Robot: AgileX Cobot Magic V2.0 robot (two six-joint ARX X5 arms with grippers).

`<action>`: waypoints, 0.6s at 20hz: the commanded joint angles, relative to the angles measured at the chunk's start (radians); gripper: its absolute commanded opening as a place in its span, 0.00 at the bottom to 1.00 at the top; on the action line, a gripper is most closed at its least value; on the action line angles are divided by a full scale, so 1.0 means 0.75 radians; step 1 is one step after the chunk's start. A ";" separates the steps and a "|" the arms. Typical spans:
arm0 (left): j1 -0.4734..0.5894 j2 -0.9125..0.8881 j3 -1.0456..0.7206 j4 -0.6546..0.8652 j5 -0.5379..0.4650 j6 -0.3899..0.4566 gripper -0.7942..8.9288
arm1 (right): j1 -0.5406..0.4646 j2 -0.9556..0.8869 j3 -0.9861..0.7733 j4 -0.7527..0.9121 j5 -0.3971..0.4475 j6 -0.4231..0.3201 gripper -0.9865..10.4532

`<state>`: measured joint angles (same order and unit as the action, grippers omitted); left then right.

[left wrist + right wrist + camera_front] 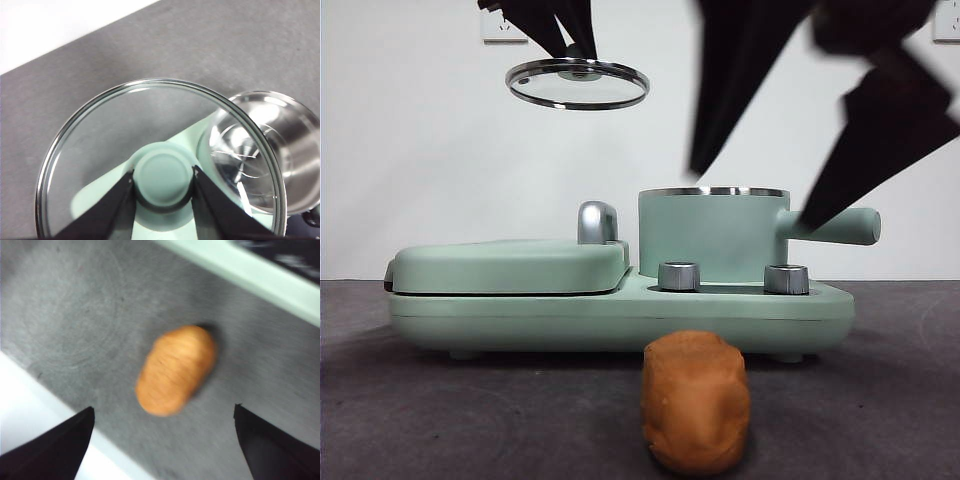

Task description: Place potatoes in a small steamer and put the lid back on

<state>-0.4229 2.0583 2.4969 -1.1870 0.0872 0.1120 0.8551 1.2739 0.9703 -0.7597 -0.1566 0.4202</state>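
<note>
The orange-brown potato (695,415) lies on the dark table in front of the appliance; it also shows in the right wrist view (176,370). The small mint-green steamer (715,233) stands open on the base at the right, its steel inside showing in the left wrist view (280,150). My left gripper (567,45) is shut on the knob of the glass lid (578,83) and holds it high above the griddle cover; the knob shows between the jaws (163,176). My right gripper (760,195) is open, blurred, above the potato.
The mint-green appliance base (620,315) carries a flat griddle cover (510,265) with a chrome handle (597,222) at the left and two steel dials (679,276) at the front. The table's near edge shows in the right wrist view (30,405).
</note>
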 commanded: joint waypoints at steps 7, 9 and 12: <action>0.026 -0.051 0.053 0.002 0.007 -0.036 0.09 | 0.108 0.371 0.025 0.172 0.125 0.041 0.47; 0.026 -0.051 0.053 0.003 0.007 -0.036 0.09 | 0.111 0.418 0.025 0.234 0.129 0.060 0.47; 0.025 -0.051 0.053 0.004 0.007 -0.037 0.09 | 0.111 0.473 0.025 0.256 0.140 0.121 0.47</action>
<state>-0.3996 2.0201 2.4973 -1.2079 0.0864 0.0891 0.9249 1.6081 0.9710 -0.5716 -0.0551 0.4824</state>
